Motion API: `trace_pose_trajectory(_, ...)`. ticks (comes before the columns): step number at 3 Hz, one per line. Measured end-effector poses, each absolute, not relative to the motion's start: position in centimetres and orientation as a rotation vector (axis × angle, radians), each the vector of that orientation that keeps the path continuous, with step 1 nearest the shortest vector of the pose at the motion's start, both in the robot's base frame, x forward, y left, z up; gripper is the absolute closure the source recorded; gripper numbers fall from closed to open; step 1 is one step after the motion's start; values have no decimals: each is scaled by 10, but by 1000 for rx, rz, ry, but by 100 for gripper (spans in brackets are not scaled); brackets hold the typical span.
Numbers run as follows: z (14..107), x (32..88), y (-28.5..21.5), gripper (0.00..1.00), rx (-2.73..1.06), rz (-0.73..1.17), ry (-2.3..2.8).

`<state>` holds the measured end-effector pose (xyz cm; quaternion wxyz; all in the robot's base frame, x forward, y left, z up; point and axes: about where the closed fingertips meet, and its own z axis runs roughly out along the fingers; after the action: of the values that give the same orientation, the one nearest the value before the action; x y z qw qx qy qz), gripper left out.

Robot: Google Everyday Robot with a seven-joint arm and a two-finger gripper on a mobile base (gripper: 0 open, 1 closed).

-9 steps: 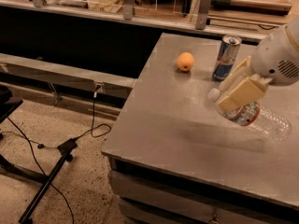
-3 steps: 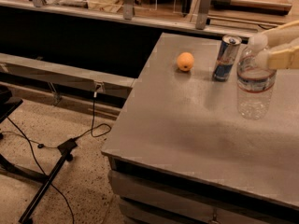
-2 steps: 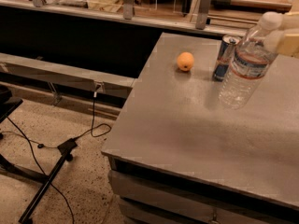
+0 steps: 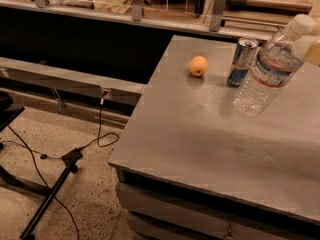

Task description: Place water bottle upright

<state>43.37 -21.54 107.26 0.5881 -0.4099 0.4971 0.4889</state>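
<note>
The water bottle (image 4: 267, 71) is a clear ribbed bottle with a white cap and a red, white and blue-green label band. Its base hangs above the grey table (image 4: 200, 139) at the right. It leans steeply, with the cap up and to the right. My gripper (image 4: 311, 48) shows only as a pale part at the right edge of the camera view, right beside the bottle's neck and cap. Most of it is out of frame.
A blue-and-silver drink can (image 4: 242, 61) stands upright just left of the bottle, almost touching it. An orange fruit (image 4: 198, 65) lies further left. The table's left edge drops to a floor with cables and a stand (image 4: 55, 184). A railing runs behind.
The bottle went from lying in the gripper above the table to hanging upright, and now tips up-right. The gripper has moved up and right, mostly out of frame.
</note>
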Motion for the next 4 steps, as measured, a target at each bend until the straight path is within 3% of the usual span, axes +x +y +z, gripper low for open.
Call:
trace_pose_trajectory(2,1026,430,-212,100,-953,1113,1253)
trace_pose_trajectory(3,1012,426,-210,88,-967,1133,1267)
trace_pose_trajectory(4,1005,423,-208,65,-988,1144,1270)
